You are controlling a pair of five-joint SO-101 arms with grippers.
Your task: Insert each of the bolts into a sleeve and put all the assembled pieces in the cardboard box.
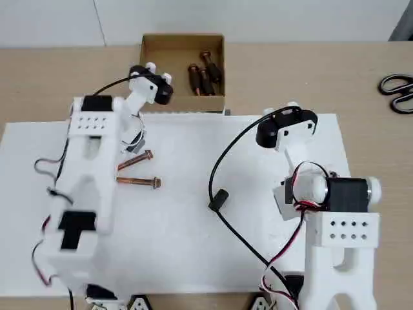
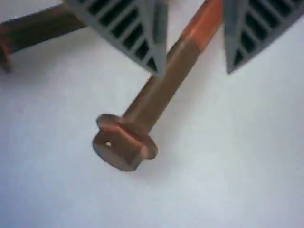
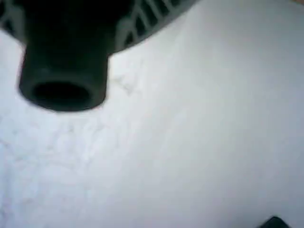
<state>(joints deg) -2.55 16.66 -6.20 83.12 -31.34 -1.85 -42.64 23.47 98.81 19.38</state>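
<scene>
Two copper-brown bolts lie on the white mat (image 1: 193, 245) in front of the left arm. The farther bolt (image 2: 156, 95) lies slanted, and its flanged hex head points toward the right arm and slightly toward the box. Its shaft runs between the fingers of the left claw (image 2: 194, 69), which are spread, one fingertip (image 2: 152, 52) close by the shaft. The nearer bolt (image 1: 139, 182) lies just beside it, its long axis across the table and its head to the same side. The right claw (image 3: 66, 19) pinches a black sleeve (image 3: 61, 76), a short tube with its open end showing, over the mat. Assembled pieces (image 1: 205, 74) lie in the cardboard box (image 1: 155, 71) beyond the mat.
</scene>
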